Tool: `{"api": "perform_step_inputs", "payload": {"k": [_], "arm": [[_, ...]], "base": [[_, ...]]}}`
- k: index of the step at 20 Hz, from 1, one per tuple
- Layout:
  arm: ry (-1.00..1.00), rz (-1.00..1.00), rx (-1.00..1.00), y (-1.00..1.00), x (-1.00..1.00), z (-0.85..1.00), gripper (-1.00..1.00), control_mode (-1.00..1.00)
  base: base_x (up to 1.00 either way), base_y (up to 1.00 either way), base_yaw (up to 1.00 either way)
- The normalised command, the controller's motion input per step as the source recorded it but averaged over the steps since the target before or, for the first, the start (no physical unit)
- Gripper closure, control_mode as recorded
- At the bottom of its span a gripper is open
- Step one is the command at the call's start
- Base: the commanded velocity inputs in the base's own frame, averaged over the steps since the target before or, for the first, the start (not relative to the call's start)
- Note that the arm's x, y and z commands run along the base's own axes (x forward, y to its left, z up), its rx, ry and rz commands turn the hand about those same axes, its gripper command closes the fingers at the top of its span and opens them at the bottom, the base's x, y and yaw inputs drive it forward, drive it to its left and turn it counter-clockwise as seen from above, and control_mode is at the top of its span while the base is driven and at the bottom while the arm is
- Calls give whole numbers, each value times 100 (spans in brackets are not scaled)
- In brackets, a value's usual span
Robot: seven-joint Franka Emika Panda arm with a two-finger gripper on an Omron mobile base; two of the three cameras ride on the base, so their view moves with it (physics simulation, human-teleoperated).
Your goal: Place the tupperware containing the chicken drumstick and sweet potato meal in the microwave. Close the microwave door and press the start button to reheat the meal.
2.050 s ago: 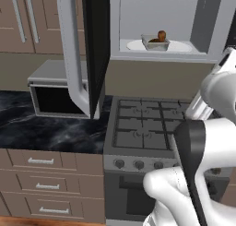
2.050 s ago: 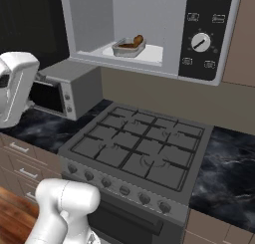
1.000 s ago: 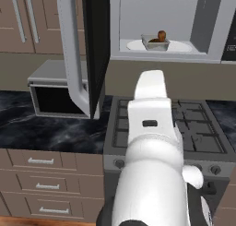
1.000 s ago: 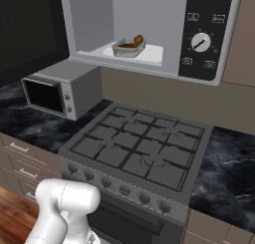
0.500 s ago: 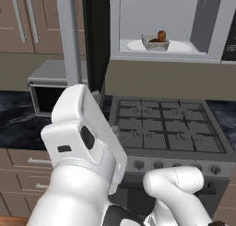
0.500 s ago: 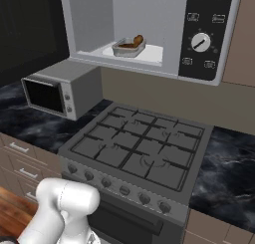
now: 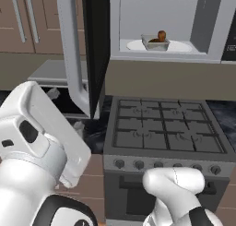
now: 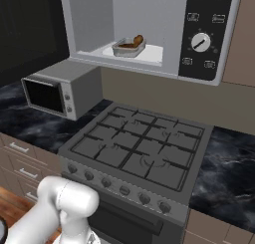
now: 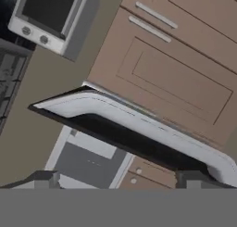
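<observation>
The arm has swung across to the left and low over the last two seconds, and the gripper [image 9: 118,183] now faces the microwave door's [image 7: 96,45] silver handle [image 9: 139,122]. Its fingertips stand apart, gripping nothing. Beyond, the tupperware [image 8: 128,47] with the chicken drumstick [image 8: 138,39] sits inside the microwave [image 8: 172,63], so closing seems next.

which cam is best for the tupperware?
Right base view: the tupperware sits unobstructed inside the microwave, brown food visible. Left base view shows it smaller and farther, drumstick on top. Hand view faces the door handle instead.
</observation>
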Motion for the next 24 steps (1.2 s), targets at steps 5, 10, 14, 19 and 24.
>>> {"api": "perform_step_inputs", "payload": {"k": [5,10,14,19,24], "arm": [[0,-6,0,9,63,-1,-100,-100],[3,-8,0,11,84,-13,-100,-100],[2,-10,0,26,89,-11,-100,-100],[2,-12,0,28,94,-6,-100,-100],[0,-22,0,4,57,0,-100,-100]], "base": [[0,0,0],[0,0,0],[0,0,0],[0,0,0],[0,0,0]]}}
